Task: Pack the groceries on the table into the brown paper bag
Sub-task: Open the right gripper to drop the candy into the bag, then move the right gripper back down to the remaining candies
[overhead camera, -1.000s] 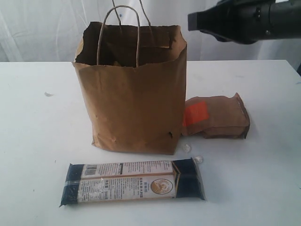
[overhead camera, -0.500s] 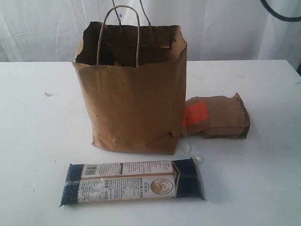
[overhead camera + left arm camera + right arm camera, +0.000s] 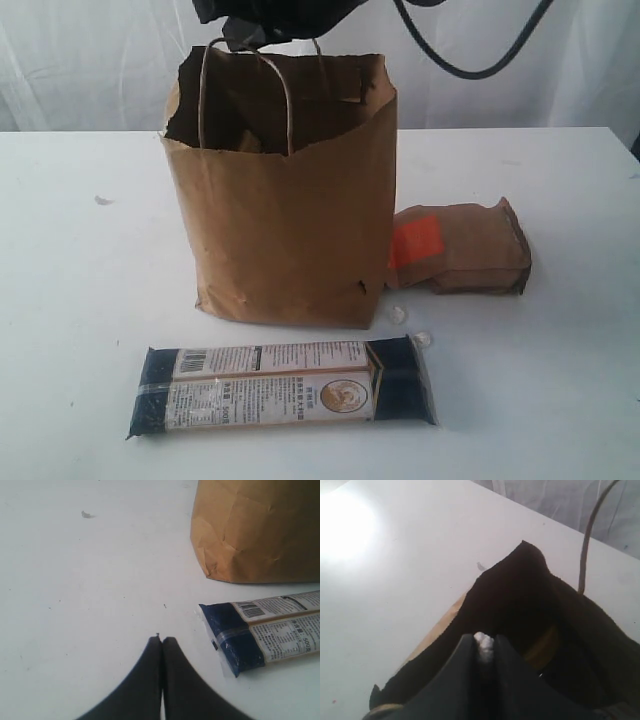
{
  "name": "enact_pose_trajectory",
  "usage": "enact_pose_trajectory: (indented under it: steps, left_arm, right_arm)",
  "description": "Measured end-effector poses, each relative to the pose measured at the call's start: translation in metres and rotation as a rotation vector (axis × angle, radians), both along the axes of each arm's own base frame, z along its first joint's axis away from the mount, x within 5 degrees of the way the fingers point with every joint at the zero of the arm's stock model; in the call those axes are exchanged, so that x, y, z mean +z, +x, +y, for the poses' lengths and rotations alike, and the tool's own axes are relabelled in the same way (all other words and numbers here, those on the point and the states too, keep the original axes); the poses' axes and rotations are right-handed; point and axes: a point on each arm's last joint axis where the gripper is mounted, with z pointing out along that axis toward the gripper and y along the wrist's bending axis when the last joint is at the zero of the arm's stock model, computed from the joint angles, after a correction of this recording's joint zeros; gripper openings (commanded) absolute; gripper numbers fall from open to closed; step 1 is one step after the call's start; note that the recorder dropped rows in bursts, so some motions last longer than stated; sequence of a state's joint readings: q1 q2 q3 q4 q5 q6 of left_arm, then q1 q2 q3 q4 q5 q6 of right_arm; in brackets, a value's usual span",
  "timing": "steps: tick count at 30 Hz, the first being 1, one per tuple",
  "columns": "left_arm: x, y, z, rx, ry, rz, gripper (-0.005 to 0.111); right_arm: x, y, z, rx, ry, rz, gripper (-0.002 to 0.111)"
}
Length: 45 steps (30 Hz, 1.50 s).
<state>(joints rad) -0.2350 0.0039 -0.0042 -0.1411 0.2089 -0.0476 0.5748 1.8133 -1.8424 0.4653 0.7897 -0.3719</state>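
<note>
my right fingers (image 3: 472,647) clamp a candy (image 3: 483,641) over the bag (image 3: 290,230); light, probably slippery. my left fingers (image 3: 161,647) together, empty. noodle pack (image 3: 285,390): likely brittle; i'd grip mid-length.

The white table (image 3: 560,400) carries the brown paper bag (image 3: 290,220) standing upright, with the orange-labelled pouch (image 3: 460,248) lying just beside its right side. The dark-blue noodle pack (image 3: 285,388) lies flat in front. Two tiny wrapped candies (image 3: 398,314) sit near the bag's front right corner, and a small speck (image 3: 103,200) lies far left.
</note>
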Motion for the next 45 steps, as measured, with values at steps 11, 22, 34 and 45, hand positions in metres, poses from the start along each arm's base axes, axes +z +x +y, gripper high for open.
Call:
enact_pose_trajectory:
  steps: [11,22,34,45]
  left_arm:
    - [0.0,0.0,0.0,0.0,0.0,0.0,0.0]
    - [0.0,0.0,0.0,0.0,0.0,0.0,0.0]
    - [0.0,0.0,0.0,0.0,0.0,0.0,0.0]
    - [0.0,0.0,0.0,0.0,0.0,0.0,0.0]
  right_arm:
    - [-0.006,0.007,0.013,0.024,0.001,0.014,0.001]
    - [-0.002,0.004,0.012,0.027,0.006,0.011,0.054]
    - [0.045,-0.026,-0.03,-0.085,-0.152,-0.106,0.054]
    - [0.082,-0.067,-0.072,-0.19,-0.231,-0.142,0.053]
